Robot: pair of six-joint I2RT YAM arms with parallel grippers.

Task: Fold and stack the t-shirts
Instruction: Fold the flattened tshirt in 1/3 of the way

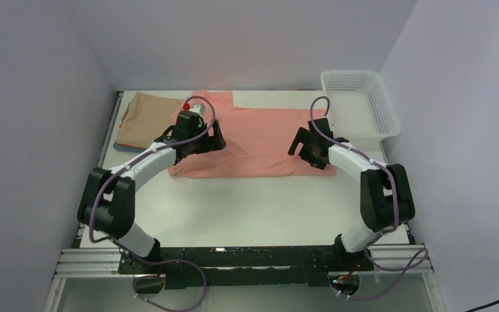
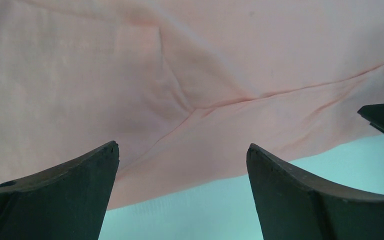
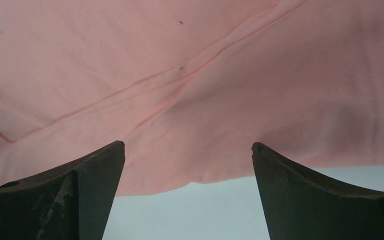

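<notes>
The pink shirt (image 1: 260, 140) lies spread flat across the far middle of the table (image 1: 247, 208), with creases running through it. The left gripper (image 2: 182, 150) hangs over the shirt's near left edge, jaws wide apart and holding nothing. The right gripper (image 3: 188, 147) hangs over the near right edge, also spread wide and empty. In both wrist views the cloth's near hem lies between the fingertips, with bare table below it. The tan shirt (image 1: 146, 117) lies folded at the far left, just beside the pink one. A white basket (image 1: 364, 97) stands at the far right.
</notes>
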